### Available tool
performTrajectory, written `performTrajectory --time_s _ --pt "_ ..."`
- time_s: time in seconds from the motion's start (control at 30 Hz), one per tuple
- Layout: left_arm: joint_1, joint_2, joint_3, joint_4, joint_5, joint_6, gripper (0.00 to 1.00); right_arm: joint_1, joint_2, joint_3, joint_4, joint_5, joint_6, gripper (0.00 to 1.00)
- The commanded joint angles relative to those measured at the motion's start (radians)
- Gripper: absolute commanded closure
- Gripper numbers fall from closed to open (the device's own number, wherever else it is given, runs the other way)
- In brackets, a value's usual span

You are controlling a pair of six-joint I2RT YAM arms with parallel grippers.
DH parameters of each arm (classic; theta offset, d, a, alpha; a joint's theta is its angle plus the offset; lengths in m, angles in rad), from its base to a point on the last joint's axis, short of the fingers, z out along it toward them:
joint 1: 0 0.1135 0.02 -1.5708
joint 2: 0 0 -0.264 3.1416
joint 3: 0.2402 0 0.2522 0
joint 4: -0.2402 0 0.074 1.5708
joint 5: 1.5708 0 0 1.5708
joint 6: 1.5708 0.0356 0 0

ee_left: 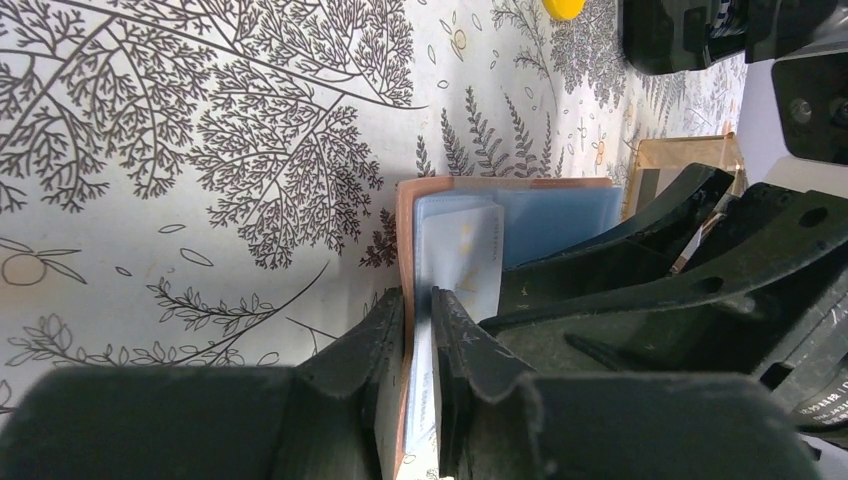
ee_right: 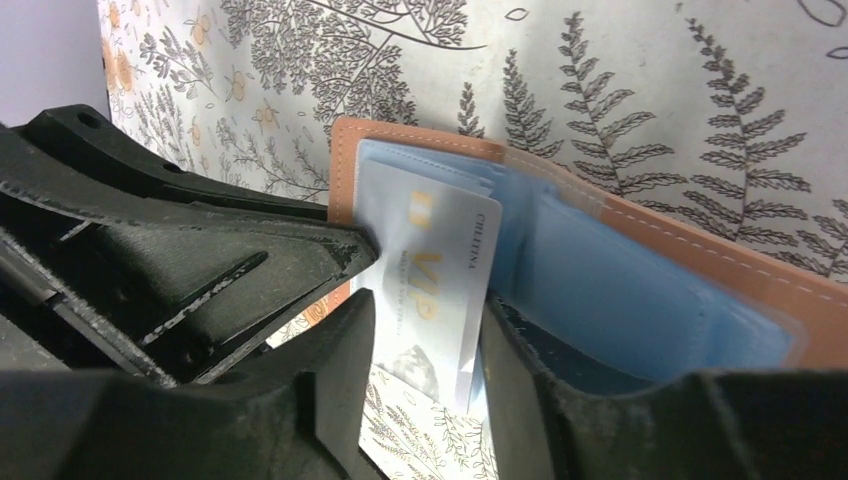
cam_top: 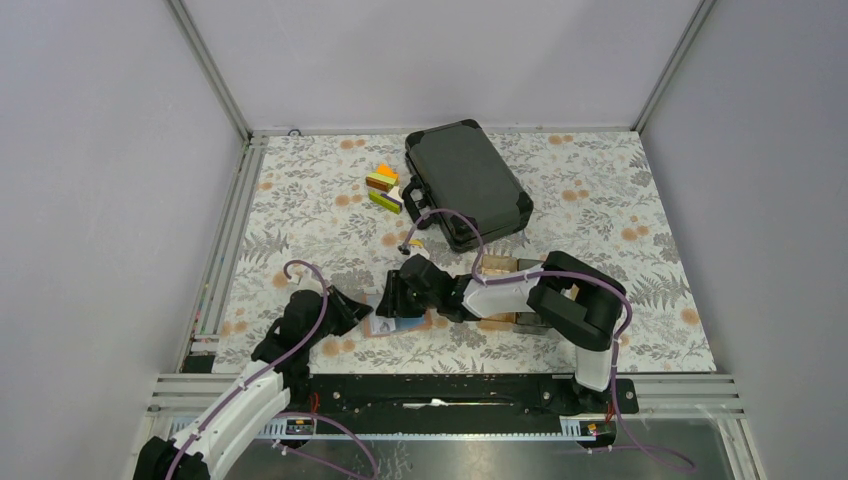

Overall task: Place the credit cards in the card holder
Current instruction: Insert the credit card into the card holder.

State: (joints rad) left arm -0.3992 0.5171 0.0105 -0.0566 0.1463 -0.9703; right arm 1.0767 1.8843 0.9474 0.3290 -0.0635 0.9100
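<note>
The salmon-pink card holder [ee_right: 700, 250] lies open on the floral cloth, its blue-grey pockets [ee_right: 620, 290] facing up. It also shows in the top view [cam_top: 383, 326] and the left wrist view [ee_left: 560, 215]. My left gripper [ee_left: 420, 300] is shut on the holder's left edge, pinching the cover and pocket; it sits at the holder's left [cam_top: 352, 312]. A white-grey card marked VIP [ee_right: 430, 265] sits partly in the left pocket. My right gripper [ee_right: 430, 308] [cam_top: 393, 298] straddles it, fingers against its two long edges, just right of the left gripper. No other cards show clearly.
A black hard case [cam_top: 466, 183] lies at the back centre, with coloured blocks [cam_top: 384, 187] to its left. A compartment tray [cam_top: 497, 268] sits under my right arm. A yellow disc [ee_left: 563, 7] lies beyond the holder.
</note>
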Motion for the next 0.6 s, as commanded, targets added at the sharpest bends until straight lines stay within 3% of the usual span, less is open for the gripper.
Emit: performTrajectory --time_s 0.0,0.2,0.57 --pt "0.000 -0.025 -0.009 0.058 0.025 -0.016 0.86 0.034 0.000 -0.003 -0.079 0.004 -0.064 0.48" --pt "0.000 -0.052 -0.004 -0.007 -0.009 -0.007 0.96 0.036 -0.107 -0.032 -0.085 0.013 -0.127 0.38" --pt "0.000 -0.026 0.021 -0.023 -0.036 0.017 1.00 0.031 -0.356 -0.012 -0.356 0.124 -0.219 0.30"
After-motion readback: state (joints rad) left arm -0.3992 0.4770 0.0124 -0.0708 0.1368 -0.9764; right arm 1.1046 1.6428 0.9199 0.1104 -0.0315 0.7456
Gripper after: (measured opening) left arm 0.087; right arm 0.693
